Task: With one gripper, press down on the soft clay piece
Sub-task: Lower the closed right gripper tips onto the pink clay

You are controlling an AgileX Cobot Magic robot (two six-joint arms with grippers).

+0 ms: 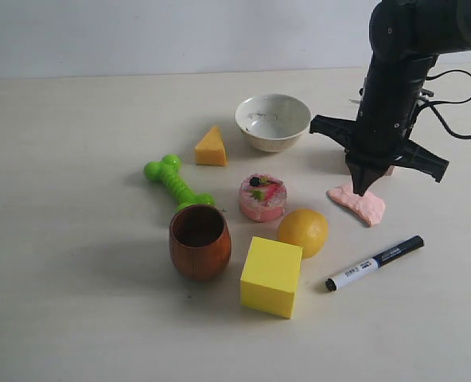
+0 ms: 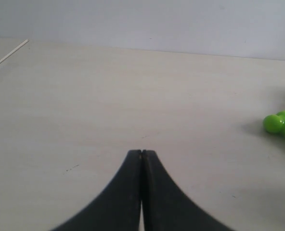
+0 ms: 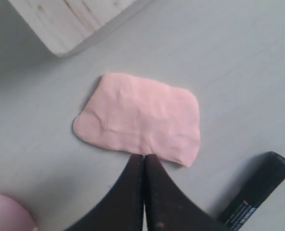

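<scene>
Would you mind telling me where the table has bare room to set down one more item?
The widest bare stretch of table lies on the exterior view's left, beside the bone and cup. The near strip in front of the cube and marker is free too. It is crowded around the cake and lemon, and by the clay.

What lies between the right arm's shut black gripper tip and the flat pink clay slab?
Nothing: in the right wrist view the tip of the black right gripper meets the edge of the flat salmon-pink clay slab. Whether it touches is unclear.
</scene>
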